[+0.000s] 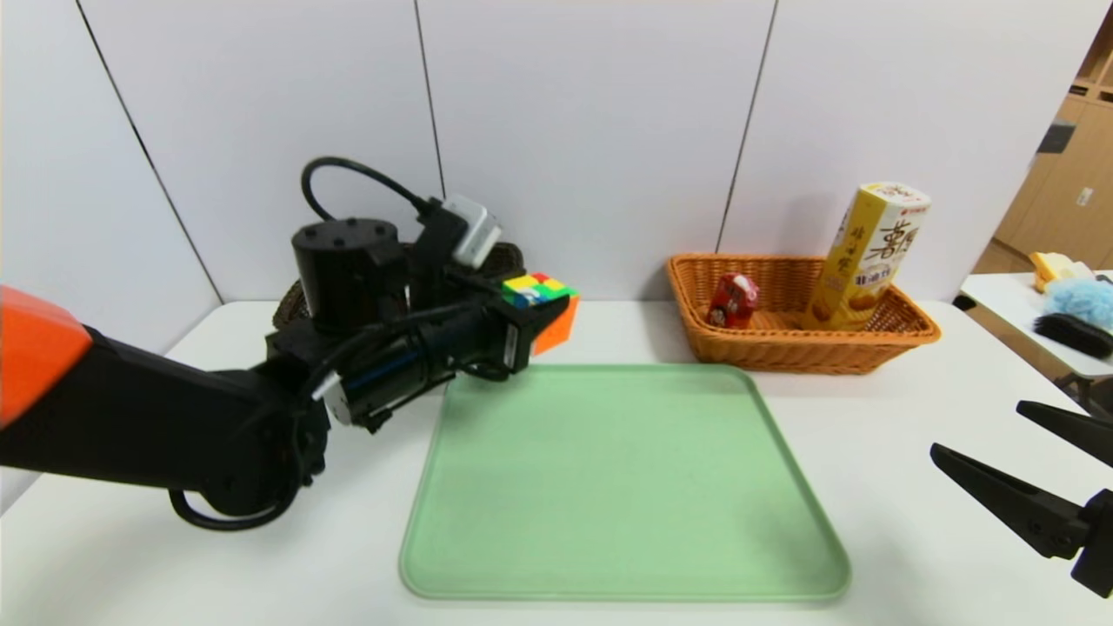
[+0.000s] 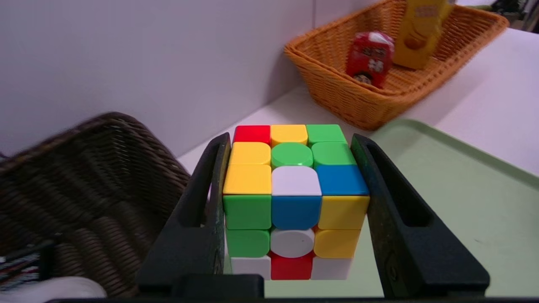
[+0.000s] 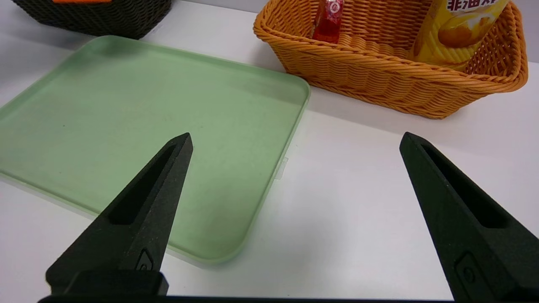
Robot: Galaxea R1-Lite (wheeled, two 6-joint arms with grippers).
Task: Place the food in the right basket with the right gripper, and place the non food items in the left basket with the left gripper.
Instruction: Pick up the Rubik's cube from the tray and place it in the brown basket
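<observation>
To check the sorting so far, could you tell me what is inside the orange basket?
The orange basket holds a small red packet and a tall yellow snack box. The floor behind the near wall is hidden.

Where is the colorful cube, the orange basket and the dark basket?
colorful cube (image 2: 294, 181): left wrist view, white sticker on its top face.
orange basket (image 1: 774, 348): head view, front wall.
dark basket (image 2: 84, 185): left wrist view, woven side wall.

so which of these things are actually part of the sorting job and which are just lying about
Part of the job:
- Rubik's cube, held in the left gripper
- dark wicker basket, left
- orange wicker basket, right, holding a yellow snack box and a red snack packet
- right gripper, open, idle
- green tray

Just lying about:
- brush and blue fluffy thing on the side table
</observation>
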